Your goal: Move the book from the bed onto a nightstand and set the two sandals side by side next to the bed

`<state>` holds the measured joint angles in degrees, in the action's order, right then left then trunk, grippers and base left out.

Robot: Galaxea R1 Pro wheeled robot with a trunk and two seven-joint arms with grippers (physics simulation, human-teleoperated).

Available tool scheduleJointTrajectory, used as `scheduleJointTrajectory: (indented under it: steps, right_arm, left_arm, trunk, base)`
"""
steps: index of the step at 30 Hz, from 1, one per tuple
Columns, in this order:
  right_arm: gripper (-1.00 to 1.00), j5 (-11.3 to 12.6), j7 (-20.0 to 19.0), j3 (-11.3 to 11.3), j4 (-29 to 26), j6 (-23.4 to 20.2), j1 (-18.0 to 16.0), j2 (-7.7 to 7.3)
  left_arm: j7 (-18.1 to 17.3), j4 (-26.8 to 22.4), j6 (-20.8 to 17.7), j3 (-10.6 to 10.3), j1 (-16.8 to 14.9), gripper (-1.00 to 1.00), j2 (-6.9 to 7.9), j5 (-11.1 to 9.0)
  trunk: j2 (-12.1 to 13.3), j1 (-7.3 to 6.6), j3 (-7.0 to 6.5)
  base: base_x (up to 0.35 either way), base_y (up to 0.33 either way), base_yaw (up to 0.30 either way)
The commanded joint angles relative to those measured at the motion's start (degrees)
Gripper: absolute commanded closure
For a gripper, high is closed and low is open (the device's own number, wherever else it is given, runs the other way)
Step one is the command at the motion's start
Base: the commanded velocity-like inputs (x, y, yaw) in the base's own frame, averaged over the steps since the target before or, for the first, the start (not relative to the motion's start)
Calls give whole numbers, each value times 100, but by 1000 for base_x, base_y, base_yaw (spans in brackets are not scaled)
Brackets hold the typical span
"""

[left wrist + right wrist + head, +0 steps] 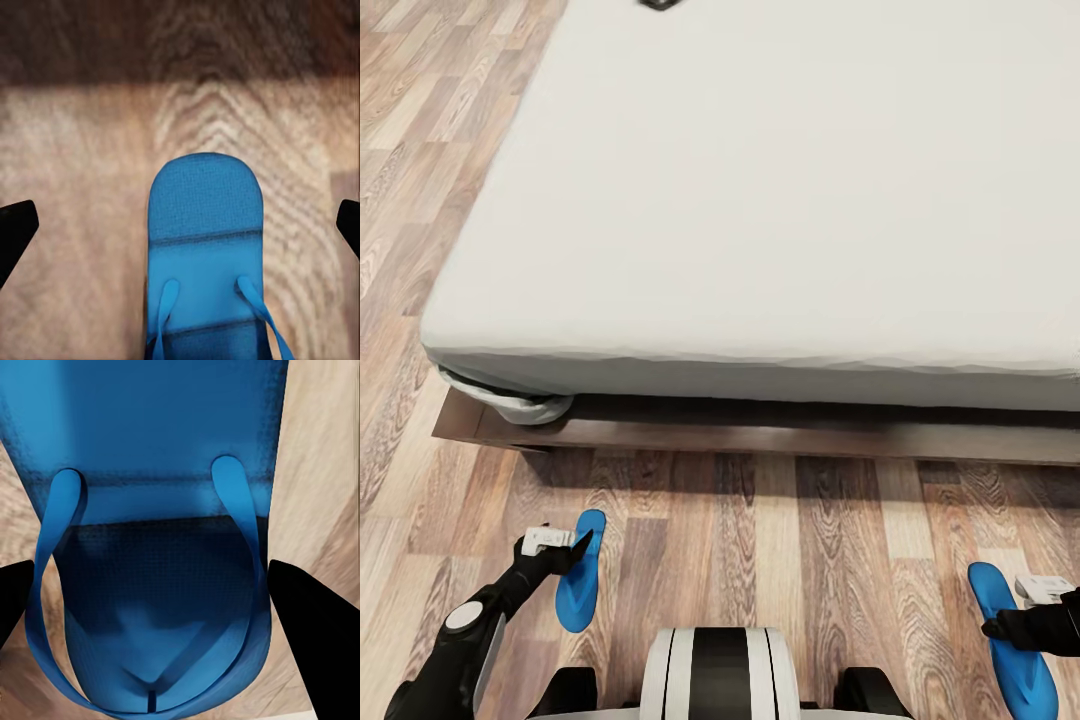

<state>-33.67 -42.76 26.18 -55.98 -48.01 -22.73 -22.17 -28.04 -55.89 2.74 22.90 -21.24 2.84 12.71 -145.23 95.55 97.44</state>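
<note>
**Both grippers over the sandals at the foot of the bed**

We found the left sandal [580, 572] flat on the wood floor [760, 540], just beside the left gripper [565, 543]. In the left wrist view its heel lay between the jaws, which stood wide apart and clear of it. The right gripper [1050, 600] sat over the right sandal [1012, 640]; its dark fingers [319, 637] flanked the straps closely, but we could not tell whether they gripped. The two sandals lay well apart. The book [657, 4] lay on the bed [780, 200], cut off by the frame's upper edge.
</note>
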Motion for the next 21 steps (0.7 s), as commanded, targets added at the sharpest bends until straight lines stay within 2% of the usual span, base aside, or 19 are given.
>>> scheduleJointTrajectory:
  steps: [1, 8, 11, 17, 21]
  right_arm:
    - [100, -60, -57, 10, -3, -7, -4, 2]
    - [100, -60, -57, 10, -3, -7, -4, 1]
    - [100, -60, -58, 10, -4, -7, -5, 1]
    - [100, -60, -57, 10, -1, -7, -3, 1]
    - [100, -60, -57, 10, -1, -7, -4, 2]
  left_arm:
    - [-32, -1, 31, 20, -3, -100, -3, 53]
    - [-30, 7, 33, 21, -3, -100, -3, 41]
    - [-34, 6, 40, 44, -3, -100, -3, 38]
    - [-42, 4, 42, 325, -3, -100, -3, 37]
    - [-43, 2, 42, 351, -3, -100, -3, 38]
  trunk:
    - [-1, -1, 3]
    - [-1, -1, 3]
    - [-1, -1, 3]
    - [-1, -1, 3]
    - [-1, -1, 3]
  base:
    - [0, 0, 0]
    - [-1, 23, 0]
    - [-48, 214, 0]
    - [-72, 264, 0]
    - [-75, 271, 0]
